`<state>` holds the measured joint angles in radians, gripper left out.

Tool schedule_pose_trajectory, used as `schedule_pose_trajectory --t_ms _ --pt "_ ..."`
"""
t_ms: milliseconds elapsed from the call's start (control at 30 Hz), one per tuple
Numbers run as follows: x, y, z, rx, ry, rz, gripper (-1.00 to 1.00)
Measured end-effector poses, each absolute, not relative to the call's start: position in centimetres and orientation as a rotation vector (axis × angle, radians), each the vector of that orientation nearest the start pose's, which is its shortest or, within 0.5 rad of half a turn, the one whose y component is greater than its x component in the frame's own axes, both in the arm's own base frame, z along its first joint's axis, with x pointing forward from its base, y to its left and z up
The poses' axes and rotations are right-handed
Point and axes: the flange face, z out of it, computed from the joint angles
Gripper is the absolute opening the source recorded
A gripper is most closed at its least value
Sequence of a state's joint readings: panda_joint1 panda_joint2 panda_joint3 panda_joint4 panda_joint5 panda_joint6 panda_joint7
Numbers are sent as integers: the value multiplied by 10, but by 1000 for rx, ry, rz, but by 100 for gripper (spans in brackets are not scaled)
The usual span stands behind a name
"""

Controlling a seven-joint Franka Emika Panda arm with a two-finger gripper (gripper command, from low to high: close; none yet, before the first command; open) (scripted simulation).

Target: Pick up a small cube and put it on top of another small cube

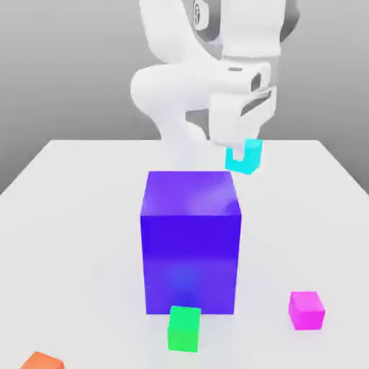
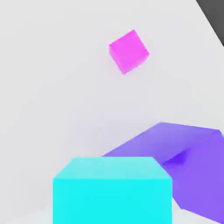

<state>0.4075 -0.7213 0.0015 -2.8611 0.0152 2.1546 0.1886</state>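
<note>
Gripper [image 1: 243, 148] is clamped on the cyan cube [image 1: 243, 156], fingers closed against its sides; the cube is off the table, held in the air just behind and above the far right corner of the big purple block [image 1: 191, 241] as the exterior view shows it. In the hand view the cyan cube [image 2: 112, 190] sits close under the camera, with the purple block [image 2: 183, 162] beside it and lower down.

White arm [image 1: 205, 65] comes down from above and behind the block.

Table [image 1: 79, 238] is white. On it, well apart from the held cube:
- magenta cube [image 1: 307, 310] toward the exterior view's right, near the front; also seen on the bare table in the hand view [image 2: 128, 51].
- green cube [image 1: 184, 329] just in front of the purple block, touching or nearly so.
- orange cube [image 1: 42, 361] at the front, exterior view's left, partly cut by the frame edge.
</note>
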Motion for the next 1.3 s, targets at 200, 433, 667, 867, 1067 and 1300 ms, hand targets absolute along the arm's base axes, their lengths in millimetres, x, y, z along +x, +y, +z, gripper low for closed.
schedule_pose_trajectory --t_ms 200,433,667,867,1067,1300 --pt "273 161 349 -3113 -187 -12 -100" --pt "253 192 305 -3115 0 0 -100" --pt "227 209 261 -3113 207 11 -100" --pt "202 214 226 -3103 394 12 -100" --pt "197 214 221 -3101 426 11 -100" --pt "197 214 221 -3101 426 10 -100"
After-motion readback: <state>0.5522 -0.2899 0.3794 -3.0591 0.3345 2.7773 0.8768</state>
